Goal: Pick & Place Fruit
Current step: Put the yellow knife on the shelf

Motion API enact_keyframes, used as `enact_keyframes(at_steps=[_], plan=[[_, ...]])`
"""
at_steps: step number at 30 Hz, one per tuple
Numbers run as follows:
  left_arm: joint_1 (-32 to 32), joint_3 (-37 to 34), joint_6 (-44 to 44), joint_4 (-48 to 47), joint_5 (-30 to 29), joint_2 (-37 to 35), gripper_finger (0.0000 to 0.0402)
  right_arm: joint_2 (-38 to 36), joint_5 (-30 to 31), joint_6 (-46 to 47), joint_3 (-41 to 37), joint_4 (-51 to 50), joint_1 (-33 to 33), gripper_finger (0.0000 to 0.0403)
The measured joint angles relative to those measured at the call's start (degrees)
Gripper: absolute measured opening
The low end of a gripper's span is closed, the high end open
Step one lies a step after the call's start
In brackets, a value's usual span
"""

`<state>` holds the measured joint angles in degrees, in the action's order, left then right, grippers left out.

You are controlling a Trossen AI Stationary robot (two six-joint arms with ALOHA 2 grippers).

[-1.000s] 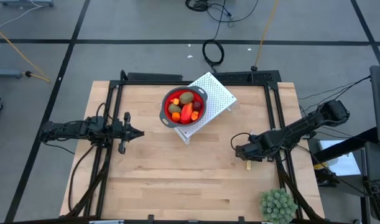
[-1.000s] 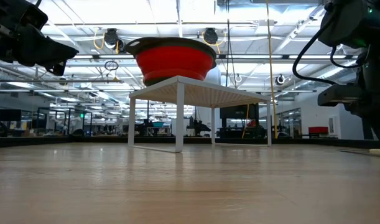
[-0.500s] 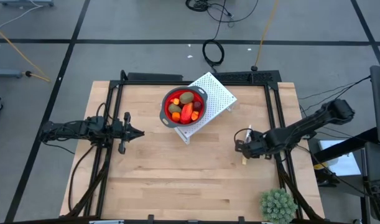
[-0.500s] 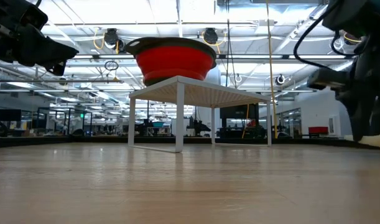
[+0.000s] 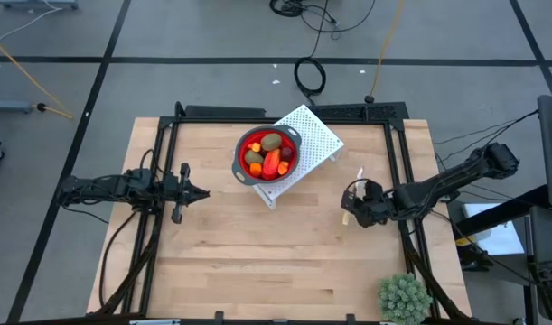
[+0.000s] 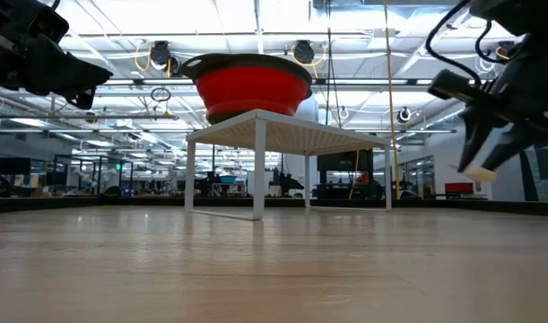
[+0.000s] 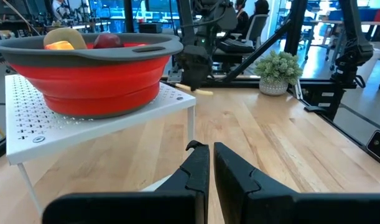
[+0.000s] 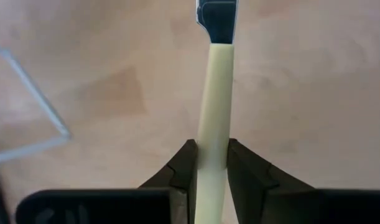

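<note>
The fruit [image 5: 269,155] lies in a red bowl [image 5: 246,143] that stands on a white perforated rack [image 5: 313,135] at the table's far middle. It shows as olive, orange and red pieces. My right gripper [image 5: 351,209] hangs over the right half of the table, slanting down. It is shut on the pale yellow handle of a knife, which also shows in the low view [image 6: 479,170]. My left gripper [image 5: 204,192] waits shut and level at the table's left, holding nothing. My right gripper pinches the pale yellow handle [image 8: 212,146] between its two fingers, one on each long side. The handle runs crosswise to the fingers and juts out beyond them to a dark far end [image 8: 217,18]. It hangs slanting, clear of the table.
A spiky green plant ball [image 5: 404,298] sits at the near right corner. The rack's legs [image 6: 258,170] stand on the wood, with open board in the middle and near part. Black frame rails [image 5: 397,153] run along the table's sides.
My right gripper has risen and tipped, drawing a little toward the far edge. The pale yellow knife handle, which lay low by the table before, has come up with it and now hangs clear above the wood.
</note>
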<state>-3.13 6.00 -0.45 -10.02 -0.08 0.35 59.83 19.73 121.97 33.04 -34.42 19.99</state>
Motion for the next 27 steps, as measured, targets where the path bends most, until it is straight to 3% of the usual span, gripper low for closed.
enact_keyframes(at_steps=[12,21,27], plan=[[0.0,0.0,0.0,0.0,0.0,0.0,0.0021,-6.7,13.5,-6.3,0.1,3.4,-0.2,0.0055],[0.0,0.0,0.1,0.1,0.0,0.0,0.0021,-17.1,14.8,-21.5,0.1,5.7,-4.9,0.0055],[0.0,0.0,-1.4,0.8,0.0,0.0,0.0021,-25.1,13.9,-35.8,0.1,12.5,-9.6,0.0055]])
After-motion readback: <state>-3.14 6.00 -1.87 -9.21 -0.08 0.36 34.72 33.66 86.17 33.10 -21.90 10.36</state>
